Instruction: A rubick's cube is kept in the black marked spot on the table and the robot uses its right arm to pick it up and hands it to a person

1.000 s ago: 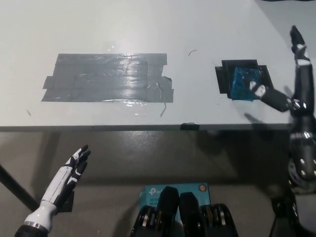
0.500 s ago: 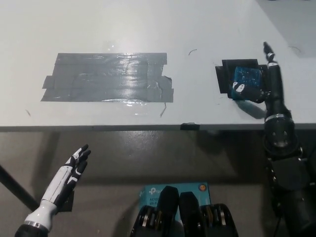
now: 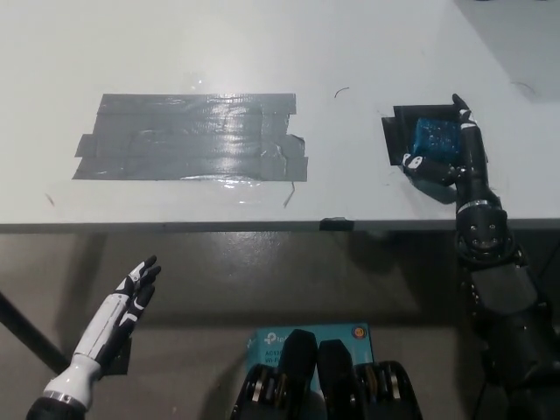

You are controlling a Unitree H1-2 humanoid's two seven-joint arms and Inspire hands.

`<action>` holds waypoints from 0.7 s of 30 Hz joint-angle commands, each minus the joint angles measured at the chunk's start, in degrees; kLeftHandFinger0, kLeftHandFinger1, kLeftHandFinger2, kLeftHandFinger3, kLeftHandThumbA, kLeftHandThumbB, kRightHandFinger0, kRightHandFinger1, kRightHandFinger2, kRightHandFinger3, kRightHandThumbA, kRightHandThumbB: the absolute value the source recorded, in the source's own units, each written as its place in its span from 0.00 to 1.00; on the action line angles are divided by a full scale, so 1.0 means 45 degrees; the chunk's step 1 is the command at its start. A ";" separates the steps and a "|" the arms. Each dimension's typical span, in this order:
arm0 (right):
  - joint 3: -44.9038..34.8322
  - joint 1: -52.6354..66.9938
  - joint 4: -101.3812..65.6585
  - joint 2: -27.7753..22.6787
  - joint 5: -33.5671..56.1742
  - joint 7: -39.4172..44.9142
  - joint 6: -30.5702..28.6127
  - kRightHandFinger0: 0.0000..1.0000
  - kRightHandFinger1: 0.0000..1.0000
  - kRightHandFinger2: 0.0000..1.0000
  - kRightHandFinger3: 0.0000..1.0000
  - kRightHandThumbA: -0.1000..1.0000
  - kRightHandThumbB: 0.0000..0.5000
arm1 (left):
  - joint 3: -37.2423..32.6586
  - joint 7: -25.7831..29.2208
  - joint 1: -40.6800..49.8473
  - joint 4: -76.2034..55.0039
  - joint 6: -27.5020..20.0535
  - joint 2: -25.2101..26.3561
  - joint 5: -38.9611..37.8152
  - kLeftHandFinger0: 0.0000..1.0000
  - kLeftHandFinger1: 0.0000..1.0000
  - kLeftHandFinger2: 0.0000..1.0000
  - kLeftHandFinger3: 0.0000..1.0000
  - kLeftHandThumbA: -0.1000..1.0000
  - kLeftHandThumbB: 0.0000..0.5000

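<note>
Your black right robot hand [image 3: 448, 156] reaches over the near edge of the white counter [image 3: 262, 52] and sits open around the blue Rubik's cube [image 3: 435, 136], which rests on the black marked spot [image 3: 398, 138] at the counter's right side. One finger lies along the cube's right edge, pointing away from you, while the thumb curls in at the cube's near left corner, so the fingers are spread around the cube but not yet touching it; they do not have a hold on it. The cube sits flat on the counter, inside the black tape square. Well to its left, a broad patch of grey tape [image 3: 192, 137] covers the middle of the counter. Your white left robot hand [image 3: 131, 297] hangs below the counter's edge at lower left, fingers extended and apart, holding nothing.
</note>
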 commanded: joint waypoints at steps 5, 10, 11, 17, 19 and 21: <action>-0.0312 -0.1163 0.0659 0.0053 0.1046 0.0140 -0.0759 1.00 1.00 1.00 1.00 0.95 0.83 | 0.0091 -0.0220 -0.0310 -0.0277 -0.0397 0.0119 -0.0025 1.00 1.00 1.00 1.00 1.00 0.65; -0.1114 -0.1445 0.1368 0.0222 0.2350 0.0867 -0.1106 1.00 1.00 1.00 1.00 0.68 0.78 | 0.0111 -0.0228 -0.0370 -0.0326 -0.0300 0.0081 -0.0084 1.00 1.00 1.00 1.00 1.00 0.66; -0.0938 -0.1518 0.1490 0.0189 0.1923 0.0399 -0.0751 1.00 1.00 1.00 1.00 0.63 0.76 | 0.0117 -0.0232 -0.0376 -0.0338 -0.0278 0.0085 -0.0093 1.00 1.00 1.00 1.00 1.00 0.66; 0.0894 -0.1819 0.2316 -0.0340 0.0093 0.0121 0.1668 0.03 0.26 0.50 0.35 0.00 0.54 | 0.0134 -0.0191 -0.0458 -0.0332 -0.0346 0.0104 -0.0051 1.00 1.00 1.00 1.00 1.00 0.67; 0.1245 -0.1742 0.2383 -0.0416 0.0080 0.0203 0.1909 0.02 0.37 0.72 0.61 0.00 0.50 | 0.0125 -0.0216 -0.0487 -0.0349 -0.0329 0.0103 -0.0069 1.00 1.00 1.00 1.00 1.00 0.67; 0.1438 -0.1755 0.2520 -0.0417 0.0008 -0.0029 0.1951 0.08 0.48 0.83 0.73 0.00 0.47 | 0.0128 -0.0239 -0.0508 -0.0396 -0.0212 0.0126 -0.0062 1.00 1.00 1.00 1.00 1.00 0.68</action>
